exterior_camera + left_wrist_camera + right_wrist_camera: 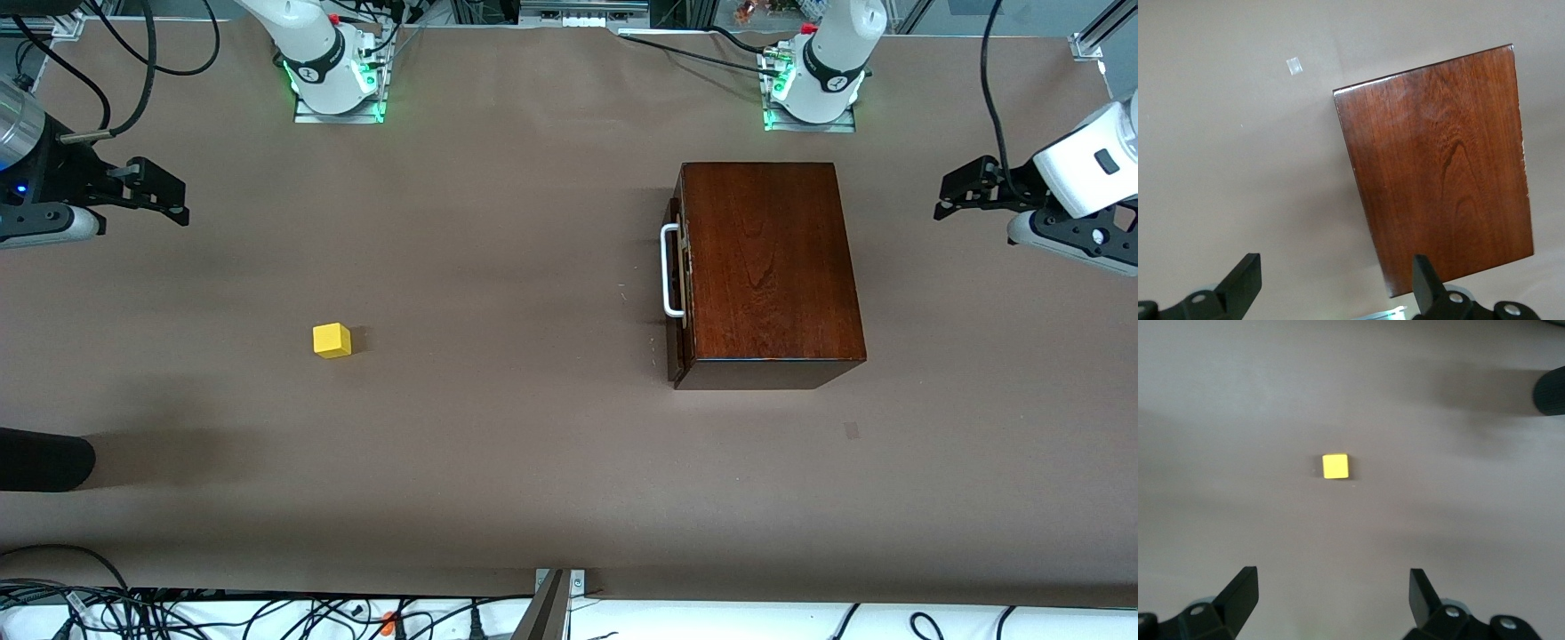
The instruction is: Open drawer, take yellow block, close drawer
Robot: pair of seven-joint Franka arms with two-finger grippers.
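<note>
Dark rounded obj (44,460) pokes in over the table from the right arm's end; can't tell what it is. Small pale tape scrap (852,431) lies on the brown table (498,462), a bit nearer the cam than the box.

Yellow block (332,340) sits alone on the bare table, twd the right arm's end, well apart from the box; upright, flat on one face. It's outside the drawer.

Wooden box (769,267), dark reddish-brown, glossy, sits twd the left arm's end, close to the left arm's base. Drawer (677,267) looks pushed in, front about flush w/ the box; white loop handle (671,270) faces the table middle, twd the block's end.

Right gripper (182,206) hovers up over the table edge at the right arm's end, fingers (1239,592) spread wide, nothing btwn them; block shows on the table ahead in its wrist view.

Left gripper (941,203) hovers over the table at the left arm's end, beside the box, fingers (1243,279) wide apart, holding nothing; box top fills much of its wrist view.
</note>
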